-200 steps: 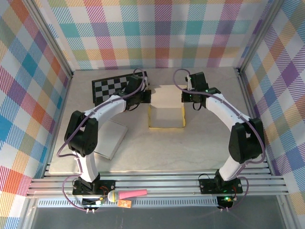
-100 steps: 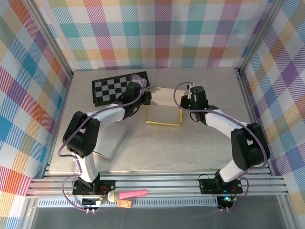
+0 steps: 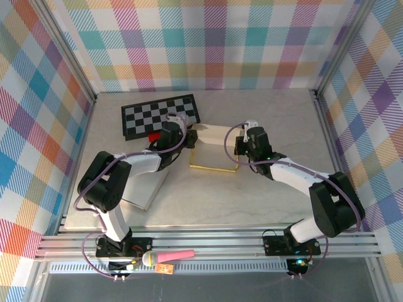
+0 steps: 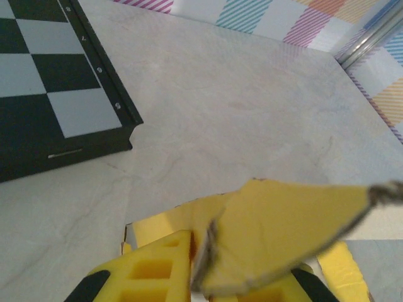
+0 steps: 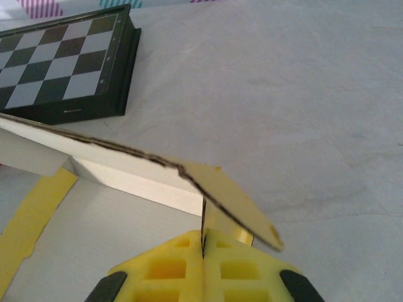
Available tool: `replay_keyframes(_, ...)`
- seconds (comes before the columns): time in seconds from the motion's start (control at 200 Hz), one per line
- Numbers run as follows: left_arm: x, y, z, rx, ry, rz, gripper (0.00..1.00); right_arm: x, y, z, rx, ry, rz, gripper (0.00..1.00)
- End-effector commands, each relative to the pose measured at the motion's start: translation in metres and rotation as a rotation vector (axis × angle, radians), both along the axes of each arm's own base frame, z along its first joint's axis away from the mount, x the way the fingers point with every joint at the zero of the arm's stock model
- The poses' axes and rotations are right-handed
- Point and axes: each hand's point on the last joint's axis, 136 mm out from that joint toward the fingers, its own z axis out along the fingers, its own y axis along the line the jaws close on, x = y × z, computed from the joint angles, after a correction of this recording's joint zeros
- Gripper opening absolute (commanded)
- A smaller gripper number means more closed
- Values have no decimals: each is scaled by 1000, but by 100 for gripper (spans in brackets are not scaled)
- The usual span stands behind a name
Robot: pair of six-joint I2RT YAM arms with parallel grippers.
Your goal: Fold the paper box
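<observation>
Top external: left claw (image 3: 187,142) and right claw (image 3: 238,146) pinch opposite flaps. The paper box (image 3: 214,151) lies between them.

Premises are presenting as a robotics lab cell: aluminium rails (image 3: 208,243) are framing the table (image 3: 252,201), plaid panels (image 3: 208,44) are enclosing it, robot arms (image 3: 112,189) are standing bolted down.
</observation>
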Motion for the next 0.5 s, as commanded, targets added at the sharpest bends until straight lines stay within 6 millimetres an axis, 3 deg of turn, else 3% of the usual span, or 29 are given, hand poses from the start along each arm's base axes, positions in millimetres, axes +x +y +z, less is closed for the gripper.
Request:
replay_keyframes(0.0,-15,-18,23,-35,-70,-74,14,-11,11,9,-7,-38,55,3)
replay_keyframes(0.155,-32,-16,10,0,-60,-81,16,-26,10,-2,-24,1,40,10)
replay_keyframes(0.28,-43,-12,-4,33,-31,-75,16,-34,12,4,-3,56,35,15)
replay_keyframes(0.375,-46,-10,-9,56,-14,-74,14,-42,11,22,41,118,9,24)
replay_keyframes(0.495,-44,-8,-4,65,-26,-68,14,-57,9,42,94,231,-26,49)
